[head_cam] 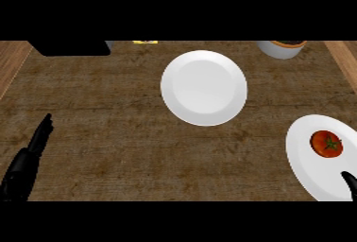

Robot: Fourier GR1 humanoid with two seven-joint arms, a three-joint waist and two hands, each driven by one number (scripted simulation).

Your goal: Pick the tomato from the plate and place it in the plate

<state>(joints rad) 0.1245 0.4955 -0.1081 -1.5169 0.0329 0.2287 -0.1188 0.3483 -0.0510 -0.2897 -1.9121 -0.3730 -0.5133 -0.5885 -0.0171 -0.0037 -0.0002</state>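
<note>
A red tomato (pixel 326 143) with a green stem lies on a white plate (pixel 307 163) at the right edge of the counter. A second white plate (pixel 203 88), with nothing on it, sits in the middle toward the back. Only a dark tip of my right hand (pixel 349 181) shows at the lower right, over the near part of the tomato's plate and just below the tomato. My left hand (pixel 26 163) rests at the lower left with straight fingers pointing up, far from both plates and holding nothing.
A white pot (pixel 282 48) with brown contents stands at the back right. A black box (pixel 73 47) sits at the back left, with a small yellow item (pixel 145 42) beside it. Wooden borders run along both sides of the counter.
</note>
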